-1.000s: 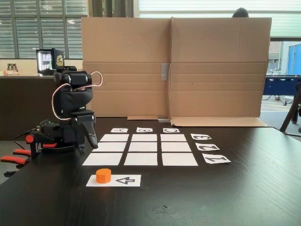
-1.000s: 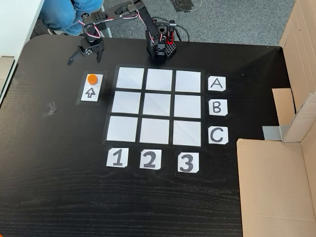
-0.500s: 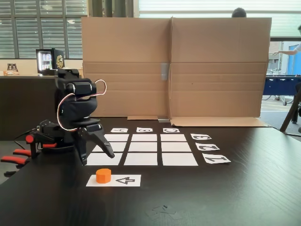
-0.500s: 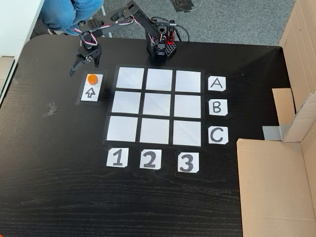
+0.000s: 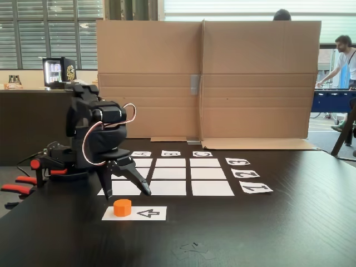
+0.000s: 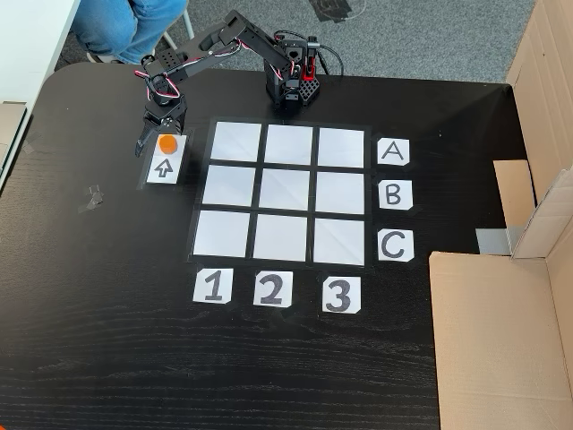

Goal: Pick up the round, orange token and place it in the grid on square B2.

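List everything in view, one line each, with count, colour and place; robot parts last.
token: one, orange, on the arrow strip, left of the grid in the top-down fixed view.
arrow strip: one, white with a black arrow.
grid: nine white cells, table centre; all bare.
labels: six, white; A B C at the right, 1 2 3 below.
cardboard: brown, behind the table.
clamp handles: red-orange, by the arm's base.
table: one, black.
gripper: one, black, open, poised just behind the token.
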Robot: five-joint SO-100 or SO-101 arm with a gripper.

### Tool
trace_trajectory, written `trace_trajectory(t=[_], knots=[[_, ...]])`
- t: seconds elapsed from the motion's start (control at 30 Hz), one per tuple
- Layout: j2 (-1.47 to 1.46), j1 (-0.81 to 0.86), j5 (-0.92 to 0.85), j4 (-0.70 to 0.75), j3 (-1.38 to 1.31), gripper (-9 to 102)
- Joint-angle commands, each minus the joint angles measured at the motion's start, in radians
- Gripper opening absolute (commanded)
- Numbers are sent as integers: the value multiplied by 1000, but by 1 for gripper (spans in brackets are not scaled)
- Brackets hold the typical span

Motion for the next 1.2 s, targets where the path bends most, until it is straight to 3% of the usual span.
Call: trace_trajectory(t=[0.0, 0.3, 0.37, 0.47, 1.17], knots=[[-6, -8, 9, -6, -54, 64], [-60, -5, 17, -25, -106, 65], [-60, -5, 17, -43, -106, 51], [-60, -6, 17, -95, -104, -1], [-35, 26, 12, -84, -89, -1]])
